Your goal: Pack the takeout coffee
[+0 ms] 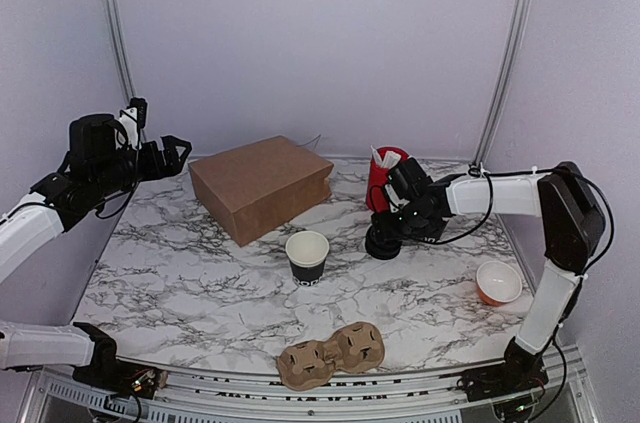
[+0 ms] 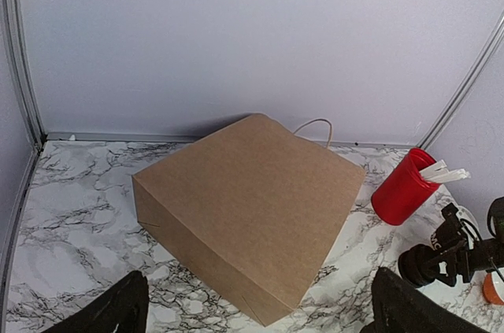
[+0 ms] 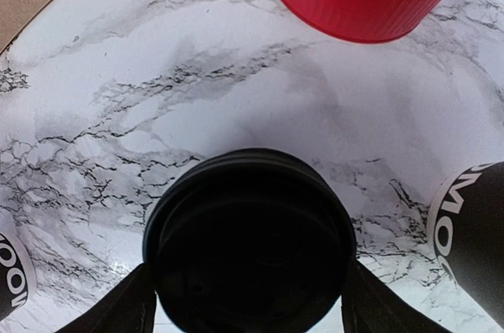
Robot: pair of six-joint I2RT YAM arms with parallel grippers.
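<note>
the stack of lids is black, tub [image 1: 381, 183] red, bag [image 1: 260, 186] brown, table [image 1: 190, 283] grey-veined white.

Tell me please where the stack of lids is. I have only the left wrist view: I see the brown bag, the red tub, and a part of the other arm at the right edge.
Observer: The stack of lids stands on the table on the near side of the red tub, between the fingers of the right gripper.
Operator: Is the gripper closed on it?
Observer: In the right wrist view the fingers lie against both sides of the stack.
Operator: Is there a carrier for the cups?
Observer: Yes, a cardboard cup carrier lies at the near edge of the table, with both holes empty.
</note>
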